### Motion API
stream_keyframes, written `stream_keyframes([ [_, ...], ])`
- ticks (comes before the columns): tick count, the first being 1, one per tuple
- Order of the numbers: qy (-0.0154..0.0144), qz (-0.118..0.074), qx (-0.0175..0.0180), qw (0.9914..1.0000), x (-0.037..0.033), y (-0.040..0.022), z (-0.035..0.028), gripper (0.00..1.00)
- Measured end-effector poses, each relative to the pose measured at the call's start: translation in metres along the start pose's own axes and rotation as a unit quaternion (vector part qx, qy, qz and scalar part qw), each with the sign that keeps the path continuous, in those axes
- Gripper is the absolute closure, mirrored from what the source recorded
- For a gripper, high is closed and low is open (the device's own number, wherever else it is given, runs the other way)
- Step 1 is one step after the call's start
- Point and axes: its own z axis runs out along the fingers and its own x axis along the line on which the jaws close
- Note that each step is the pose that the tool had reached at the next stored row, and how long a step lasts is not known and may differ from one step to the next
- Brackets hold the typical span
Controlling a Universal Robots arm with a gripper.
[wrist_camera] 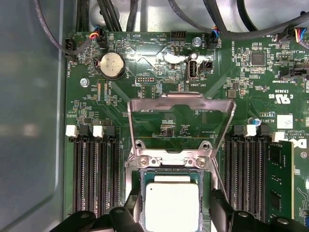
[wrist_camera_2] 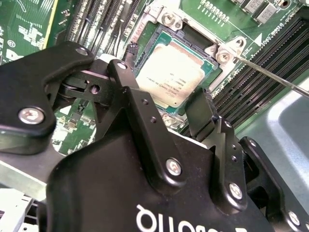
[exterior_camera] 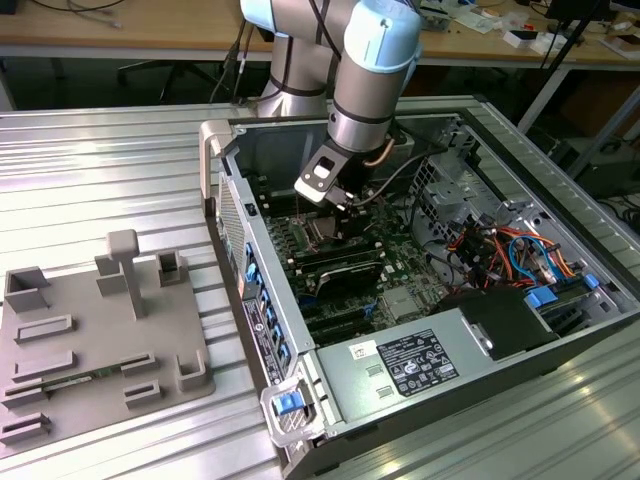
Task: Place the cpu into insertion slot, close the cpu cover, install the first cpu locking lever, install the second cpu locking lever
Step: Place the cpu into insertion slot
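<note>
The cpu (wrist_camera: 172, 205) lies flat in the insertion slot (wrist_camera: 140, 176), its dull silver top facing up; in the second wrist view the cpu (wrist_camera_2: 171, 72) sits among green board. My gripper (wrist_camera: 174, 212) hangs just above it, open, with one black finger (wrist_camera_2: 120, 72) on each side and a small gap to the chip's edges. The cpu cover (wrist_camera: 140, 107) stands swung up on its hinge behind the slot. A thin metal locking lever (wrist_camera_2: 270, 77) angles away beside the slot, unlatched. In the exterior view the gripper (exterior_camera: 345, 205) reaches down into the open computer case (exterior_camera: 230, 150).
Long black memory slots (wrist_camera: 94, 169) flank the slot on both sides, with a fitted memory stick (wrist_camera: 280, 179). Cables (exterior_camera: 500, 250) and a power supply (exterior_camera: 410, 365) fill the case toward the exterior view's right. A grey fixture plate (exterior_camera: 90, 340) lies outside the case.
</note>
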Motion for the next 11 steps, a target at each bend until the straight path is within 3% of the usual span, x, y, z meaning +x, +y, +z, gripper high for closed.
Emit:
stream_keyframes([
  [7,0.0161,0.001,-0.0002,0.99987,0.0001,-0.0001,0.0005,0.32],
  [8,0.0174,0.001,-0.0003,0.99985,0.0001,-0.0001,0.0005,0.32],
  [11,0.0177,0.001,-0.0003,0.99984,0.0001,0.0000,0.0006,0.32],
])
